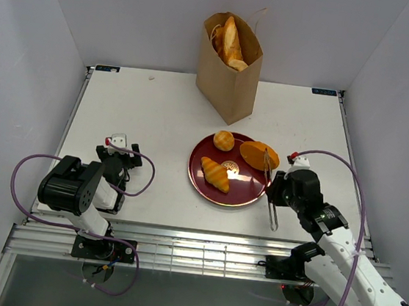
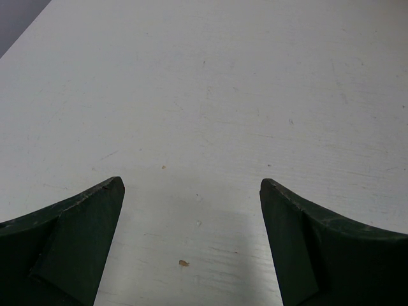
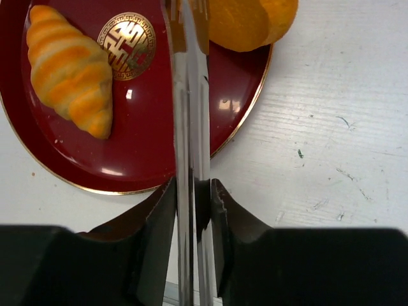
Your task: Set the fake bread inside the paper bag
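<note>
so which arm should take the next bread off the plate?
Right. The right gripper is shut on the tongs, whose tips lie at the oval loaf on the red plate. The left gripper is open, empty, off to the plate's side.

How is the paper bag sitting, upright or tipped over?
Upright: the paper bag stands on its base, mouth open upward, with bread sticking out of the top.
</note>
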